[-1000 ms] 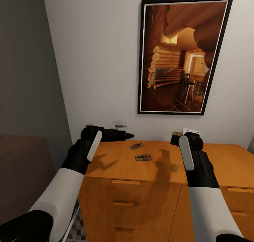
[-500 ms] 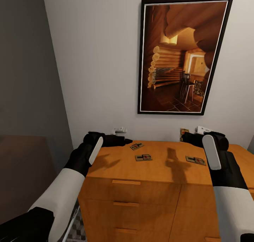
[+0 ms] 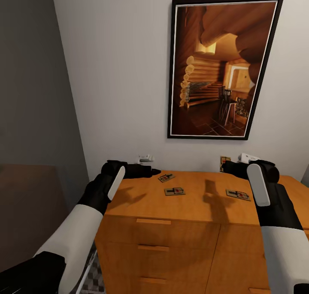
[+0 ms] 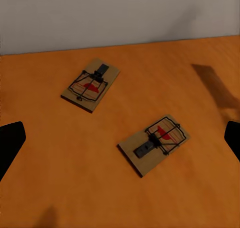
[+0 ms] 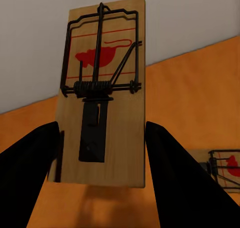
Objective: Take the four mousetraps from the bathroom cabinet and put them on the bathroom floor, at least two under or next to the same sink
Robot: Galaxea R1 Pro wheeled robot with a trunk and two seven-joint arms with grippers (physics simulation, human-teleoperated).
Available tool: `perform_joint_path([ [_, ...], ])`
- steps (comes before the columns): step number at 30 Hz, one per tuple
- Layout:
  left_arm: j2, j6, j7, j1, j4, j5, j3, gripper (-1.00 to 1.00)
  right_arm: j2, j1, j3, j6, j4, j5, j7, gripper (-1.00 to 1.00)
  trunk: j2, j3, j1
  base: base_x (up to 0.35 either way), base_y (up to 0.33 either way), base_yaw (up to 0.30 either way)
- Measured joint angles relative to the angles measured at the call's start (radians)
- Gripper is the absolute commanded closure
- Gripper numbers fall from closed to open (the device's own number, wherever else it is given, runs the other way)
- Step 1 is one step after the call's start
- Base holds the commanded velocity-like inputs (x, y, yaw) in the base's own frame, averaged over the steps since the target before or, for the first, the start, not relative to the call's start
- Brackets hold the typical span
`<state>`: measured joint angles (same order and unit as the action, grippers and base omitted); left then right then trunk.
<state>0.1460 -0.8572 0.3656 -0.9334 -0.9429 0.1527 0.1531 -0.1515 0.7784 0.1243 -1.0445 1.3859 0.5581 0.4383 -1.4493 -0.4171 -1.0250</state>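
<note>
White wall rises behind the cabinet (image 3: pixel 171 204), an orange-brown chest with slim drawer handles, and a dark-framed picture (image 3: pixel 221 67) of a log-cabin interior hangs on that wall above the cabinet top. In the head view three mousetraps lie flat on the top: one near the back edge (image 3: pixel 166 177), one just in front of it (image 3: pixel 174 191), and a third (image 3: pixel 238 194) well apart toward the right arm's side. A patch of cube-patterned bathroom floor (image 3: pixel 95 277) shows beside the cabinet's lower left corner. The left gripper (image 3: pixel 153 172) reaches over the back left part of the top, close to the rear trap; a small white part of the gripper shows against the wall. The right gripper (image 3: pixel 226 166) is raised at the back edge of the cabinet, with a tan board (image 3: pixel 224 160) showing by the wall.

From the left wrist, two traps rest on the orange wood, one near the wall (image 4: pixel 90 85) and one nearer the camera (image 4: pixel 154 143), apart and angled differently. The left gripper's dark fingertips (image 4: pixel 10 143) stand wide apart at the picture's edges, grasping nothing.

From the right wrist, a fourth mousetrap (image 5: pixel 104 96) stands upright between the two black fingers (image 5: pixel 172 173), clamped by its long sides and lifted clear of the cabinet top. Its face carries a red mouse emblem under the wire bar; no lettering can be read. Another trap (image 5: pixel 225 168) lies on the wood beyond.
</note>
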Motion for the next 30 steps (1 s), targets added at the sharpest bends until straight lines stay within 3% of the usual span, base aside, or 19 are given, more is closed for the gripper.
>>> perform_joint_path([
  [9, 0.0, 0.0, 0.0, 0.0, -0.001, -0.001, -0.001, -1.0, 0.0, -0.022, 0.0, 0.0, 0.006, 0.001, -0.003, 1.0, 0.0, 0.0, 0.0, 0.0, 0.0, 0.0],
  [18, -0.002, 0.001, 0.0, 0.0, 0.0, -0.001, -0.001, -1.0, -0.001, -0.109, 0.002, 0.0, 0.071, -0.001, -0.003, 1.0, 0.0, 0.0, 0.0, 0.0, 0.0, 0.0],
  [19, -0.003, 0.001, -0.001, 0.0, 0.001, -0.001, -0.001, -1.0, -0.005, -0.133, 0.003, 0.0, 0.087, -0.005, -0.004, 1.0, 0.0, 0.0, 0.0, 0.0, 0.0, 0.0],
  [21, -0.002, 0.002, -0.032, 0.0, 0.001, -0.001, -0.001, -1.0, -0.05, -0.16, 0.005, 0.0, 0.109, -0.01, -0.005, 1.0, 0.0, 0.0, 0.0, 0.0, 0.0, 0.0],
  [22, -0.001, 0.003, -0.043, 0.0, 0.002, -0.001, -0.001, -1.0, -0.059, -0.162, 0.005, 0.0, 0.11, -0.007, -0.005, 1.0, 0.0, 0.0, 0.0, 0.0, 0.0, 0.0],
  [30, 0.001, 0.036, -0.062, 0.0, 0.027, -0.001, 0.0, -1.0, -0.074, -0.165, 0.01, 0.0, 0.113, -0.005, -0.005, 1.0, 0.0, 0.0, 0.0, 0.0, 0.0, 0.0],
])
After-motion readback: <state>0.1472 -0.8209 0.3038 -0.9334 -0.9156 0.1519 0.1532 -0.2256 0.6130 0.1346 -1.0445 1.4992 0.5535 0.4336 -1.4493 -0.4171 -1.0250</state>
